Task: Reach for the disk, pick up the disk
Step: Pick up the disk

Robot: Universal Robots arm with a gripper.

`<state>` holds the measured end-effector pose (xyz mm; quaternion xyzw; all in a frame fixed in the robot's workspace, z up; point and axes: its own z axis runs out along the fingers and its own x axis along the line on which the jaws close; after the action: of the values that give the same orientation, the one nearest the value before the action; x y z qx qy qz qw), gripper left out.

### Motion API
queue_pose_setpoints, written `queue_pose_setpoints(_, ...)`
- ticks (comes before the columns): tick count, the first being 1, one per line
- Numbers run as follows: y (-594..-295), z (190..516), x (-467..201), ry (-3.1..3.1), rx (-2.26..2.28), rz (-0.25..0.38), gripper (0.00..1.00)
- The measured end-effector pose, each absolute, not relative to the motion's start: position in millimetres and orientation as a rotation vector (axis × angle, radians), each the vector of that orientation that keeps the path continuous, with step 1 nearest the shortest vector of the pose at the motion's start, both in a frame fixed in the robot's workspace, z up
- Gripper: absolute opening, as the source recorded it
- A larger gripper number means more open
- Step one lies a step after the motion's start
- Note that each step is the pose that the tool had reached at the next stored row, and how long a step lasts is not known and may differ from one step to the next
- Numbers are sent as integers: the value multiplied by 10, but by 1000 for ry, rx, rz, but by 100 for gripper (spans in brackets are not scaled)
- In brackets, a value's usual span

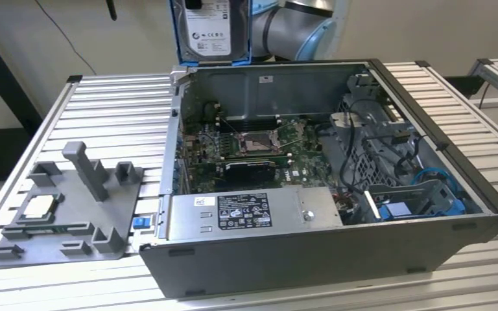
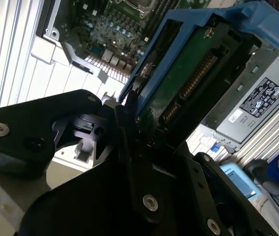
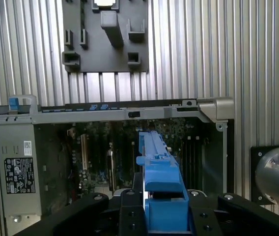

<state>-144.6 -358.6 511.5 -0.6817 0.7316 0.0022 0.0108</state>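
The disk [image 1: 207, 29] hangs upright in the air above the back wall of the open computer case, its white label facing the exterior view and its blue frame around it. My gripper [image 2: 147, 135] is shut on it, and the black fingers [image 2: 125, 123] clamp the blue frame's edge. The second wrist view shows the disk's [image 2: 188, 64] green circuit-board side and connector. In the first wrist view the blue frame [image 3: 156, 162] stands edge-on between the gripper's [image 3: 161, 214] black fingers, high over the case.
The open computer case [image 1: 318, 259] lies on the slatted metal table [image 1: 111, 110], with motherboard [image 1: 249, 152], power supply [image 1: 240, 210] and a blue bracket [image 1: 414, 207] inside. A grey fixture [image 1: 67, 207] holding a processor chip [image 1: 41, 206] sits at the exterior view's left.
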Motion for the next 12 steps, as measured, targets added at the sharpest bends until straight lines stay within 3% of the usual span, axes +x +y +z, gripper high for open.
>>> queue_pose_setpoints(12,-3586,5163,-1124,2285,-2129,11,0)
